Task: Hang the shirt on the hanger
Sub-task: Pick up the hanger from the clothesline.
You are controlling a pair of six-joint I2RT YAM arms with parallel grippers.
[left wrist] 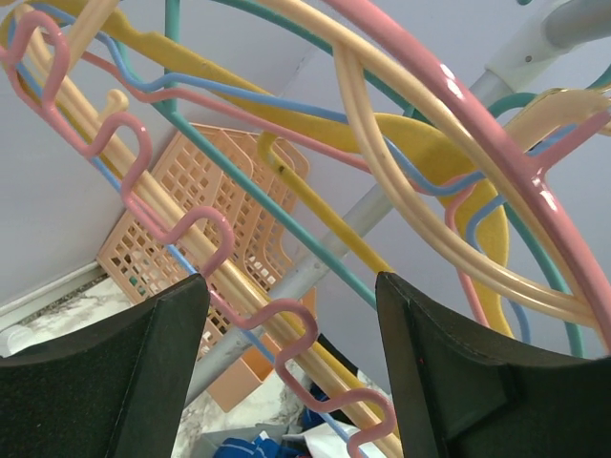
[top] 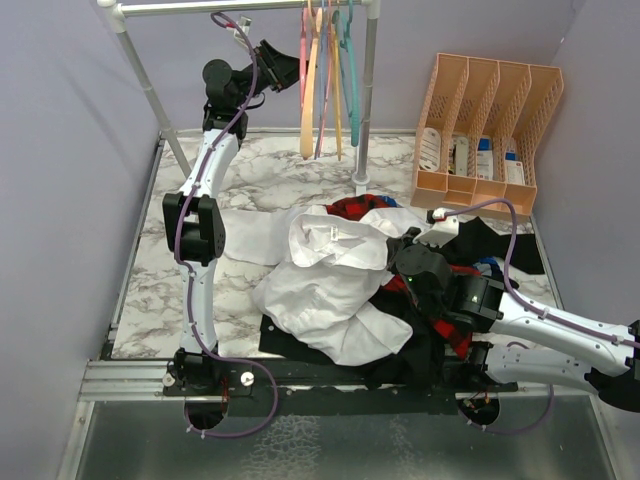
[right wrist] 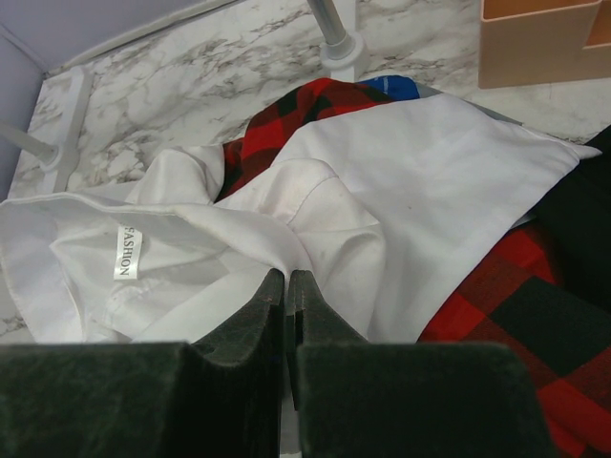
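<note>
The white shirt point(top: 320, 275) lies crumpled on the table over other clothes; its collar label shows in the right wrist view point(right wrist: 382, 181). My right gripper point(top: 398, 255) is shut on a fold of the shirt near the collar point(right wrist: 287, 277). The thin pink hanger point(top: 303, 50) with wavy arms hangs on the rack among other hangers. My left gripper point(top: 277, 62) is raised beside the hangers and open; in the left wrist view the pink hanger's wavy arm point(left wrist: 286, 329) runs between the two spread fingers point(left wrist: 289, 286) without touching them.
A peach hanger point(top: 309, 100), a teal hanger point(top: 352, 70) and a yellow one hang on the same rack point(top: 366, 90). A red-and-black plaid shirt point(top: 355, 207) and a black garment point(top: 490, 245) lie under and beside the shirt. A peach file organizer point(top: 490, 130) stands back right.
</note>
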